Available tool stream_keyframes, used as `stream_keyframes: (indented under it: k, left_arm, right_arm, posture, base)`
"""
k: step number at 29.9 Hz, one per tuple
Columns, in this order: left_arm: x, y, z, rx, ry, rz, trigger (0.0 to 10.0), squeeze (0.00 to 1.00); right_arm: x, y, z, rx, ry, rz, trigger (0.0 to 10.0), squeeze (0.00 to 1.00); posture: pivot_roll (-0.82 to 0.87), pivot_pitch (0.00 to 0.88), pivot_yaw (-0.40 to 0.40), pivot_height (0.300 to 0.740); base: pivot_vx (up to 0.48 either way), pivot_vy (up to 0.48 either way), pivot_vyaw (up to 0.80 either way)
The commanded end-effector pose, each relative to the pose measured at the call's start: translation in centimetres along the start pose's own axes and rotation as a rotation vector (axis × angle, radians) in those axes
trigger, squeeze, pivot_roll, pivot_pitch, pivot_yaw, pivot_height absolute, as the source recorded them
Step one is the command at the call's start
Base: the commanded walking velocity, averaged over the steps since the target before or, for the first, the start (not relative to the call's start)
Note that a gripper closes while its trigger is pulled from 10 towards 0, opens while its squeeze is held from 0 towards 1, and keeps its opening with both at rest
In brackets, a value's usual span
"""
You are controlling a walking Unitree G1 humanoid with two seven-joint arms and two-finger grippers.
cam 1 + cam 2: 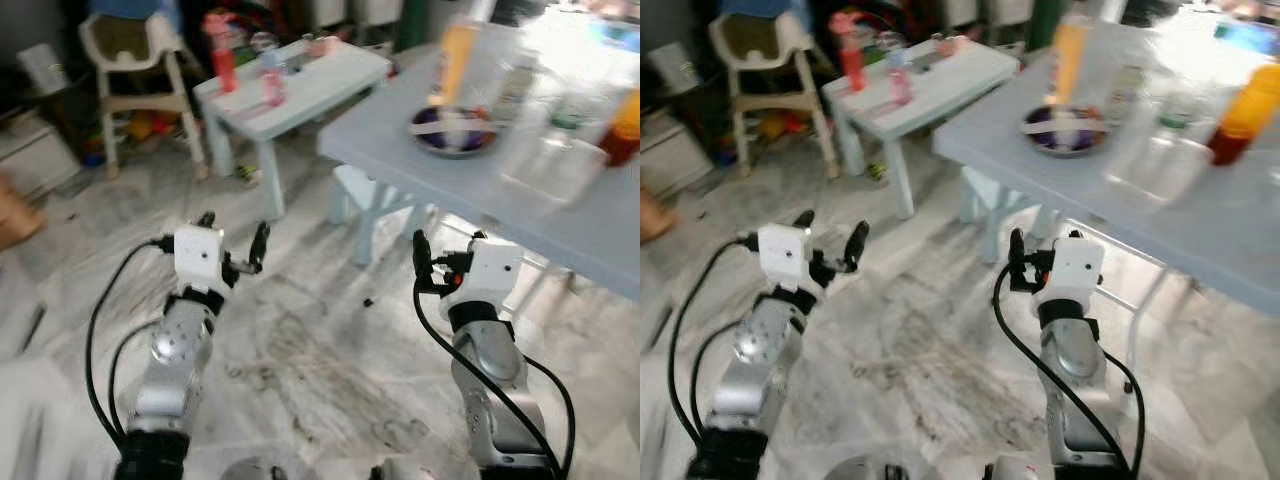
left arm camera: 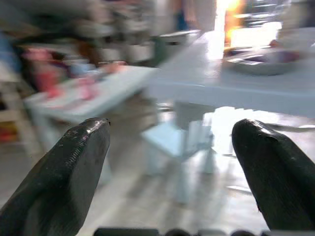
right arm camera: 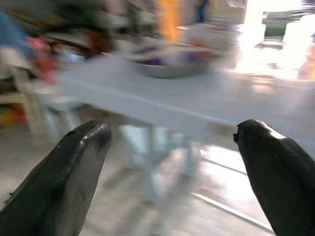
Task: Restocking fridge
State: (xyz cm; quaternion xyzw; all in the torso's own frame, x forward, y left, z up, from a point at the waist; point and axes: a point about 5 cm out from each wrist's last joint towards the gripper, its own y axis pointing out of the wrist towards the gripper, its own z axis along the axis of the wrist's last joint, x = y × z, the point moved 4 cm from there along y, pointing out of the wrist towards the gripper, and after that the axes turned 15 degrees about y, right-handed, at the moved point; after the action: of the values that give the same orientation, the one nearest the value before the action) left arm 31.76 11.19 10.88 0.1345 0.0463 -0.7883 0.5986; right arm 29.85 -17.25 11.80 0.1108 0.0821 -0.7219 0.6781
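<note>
Before the big table point(image 1: 470, 190), over marble floor point(image 1: 300, 360) | we see left gripper point(image 1: 232, 240) and right gripper point(image 1: 446, 250) parted, empty | bowl point(image 1: 453, 131) and orange bottle point(image 1: 455, 55) on the table.

Pretty clearly someone's home I'm driving through here, a lived-in dining or play area. There's a marble-patterned floor point(image 1: 300, 360), a big pale blue table point(image 1: 560, 215) with a bowl point(image 1: 452, 130) and drink bottles on it, a smaller kids' table point(image 1: 300, 85) with pink cups, and a beige plastic high chair point(image 1: 135, 60) against the wall. Clutter sits in the background, all a bit blurry.
</note>
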Motion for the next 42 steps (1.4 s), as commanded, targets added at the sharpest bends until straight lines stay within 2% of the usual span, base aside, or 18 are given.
stream_keyframes:
  k: [1,6,11,16,21,28,32,33,35,41,42]
  left_arm:
    - [-1.2,-0.3,-0.1,-0.005,0.027,0.021,10.0,0.0]
    - [-1.1,-0.3,0.0,-0.005,0.024,0.024,10.0,0.0]
    - [-0.8,-0.2,0.3,0.004,0.018,0.019,10.0,0.0]
    - [-0.7,-0.3,0.5,0.015,-0.002,0.015,10.0,0.0]
    - [-0.7,-0.2,0.7,0.019,-0.002,0.016,10.0,0.0]
    - [-1.1,0.0,0.9,0.019,0.007,0.035,10.0,0.0]
    - [-1.3,-0.1,0.2,-0.035,0.056,0.053,10.0,0.0]
    - [-1.3,-0.1,0.2,-0.035,0.056,0.053,10.0,0.0]
    - [-1.3,-0.4,0.1,-0.03,0.047,0.049,10.0,0.0]
    - [-1.5,-0.3,0.2,-0.029,0.05,0.058,10.0,0.0]
    - [-1.5,-0.2,0.3,-0.028,0.053,0.059,10.0,0.0]
  right_arm:
    - [-1.3,0.4,0.3,0.019,0.018,0.034,10.0,0.0]
    - [-1.9,0.6,0.5,0.03,0.013,0.044,10.0,0.0]
    - [-2.1,0.7,1.2,0.065,-0.03,0.056,10.0,0.0]
    - [-2.8,0.6,2.0,0.109,-0.073,0.085,10.0,0.0]
    - [-2.9,0.6,2.3,0.122,-0.065,0.084,10.0,0.0]
    - [-2.4,1.9,3.2,0.122,0.015,0.08,10.0,0.0]
    - [-2.3,3.6,3.6,0.104,0.141,0.097,10.0,0.0]
    - [-2.3,3.6,3.6,0.104,0.141,0.097,10.0,0.0]
    - [-3.1,4.7,4.0,0.089,0.183,0.154,10.0,0.0]
    - [-3.5,5.8,3.0,0.019,0.278,0.147,10.0,0.0]
    - [-4.2,6.3,2.6,-0.008,0.339,0.157,10.0,0.0]
  posture:
    - [-0.02,0.077,0.088,0.74]
    - [-0.02,0.076,0.082,0.74]
    - [-0.02,0.083,0.081,0.74]
    - [-0.02,0.086,0.084,0.74]
    - [-0.02,0.086,0.084,0.74]
    - [-0.01,0.102,0.093,0.74]
    - [0.01,0.106,0.098,0.74]
    - [0.01,0.106,0.098,0.74]
    - [0.01,0.108,0.101,0.74]
    - [0.02,0.112,0.104,0.74]
    - [0.02,0.115,0.103,0.74]
  base:
    - [0.465,0.0,-0.8]
    - [0.464,0.0,-0.8]
    - [0.385,0.0,-0.8]
    - [0.0,0.0,-0.73]
    - [0.0,0.0,-0.09]
    - [0.0,0.0,0.0]
    - [0.0,0.0,0.0]
    - [0.0,0.0,0.0]
    - [0.0,0.0,0.0]
    - [0.0,0.0,0.0]
    - [0.0,0.0,0.0]
